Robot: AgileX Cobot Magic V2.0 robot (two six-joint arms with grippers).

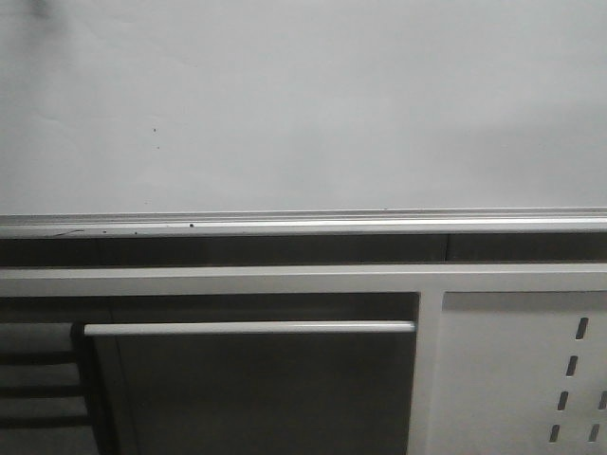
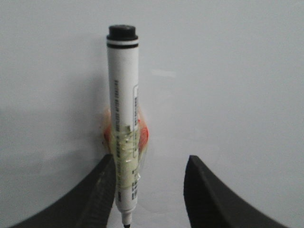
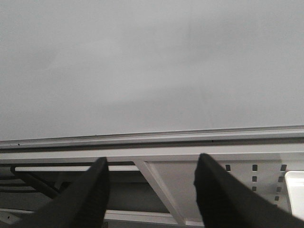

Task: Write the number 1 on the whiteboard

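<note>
Here the large, pale grey-white glossy whiteboard [image 1: 303, 104] filled the upper half of the front view, its silver aluminium bottom rail [image 1: 303, 224] crossing the middle of the frame. No number 1 was visible on it in any view; only tiny dark specks showed at upper left, so the stroke was judged not yet written.

In the left wrist view, the left end effector [image 2: 149, 190] stood with its dark fingers [image 2: 102, 194] apart. A white cylindrical marker with a black end [image 2: 124, 118] lay against the left-hand finger, apparently fixed there by clear tape over an orange patch [image 2: 127, 137]. The other finger was clear of the barrel, so the marker was carried, not pinched. Its writing tip was at the bottom edge of the frame, and contact with the board could not be confirmed.

The right end effector [image 3: 152, 190] was released and empty, facing the rail and the white perforated metal panel [image 3: 237, 180] at lower right.

To execute the stroke well, the tip should probably be pressed lightly and squarely to the board, then drawn in one steady vertical line well above the rail. Excess pressure risked shifting the taped marker.
</note>
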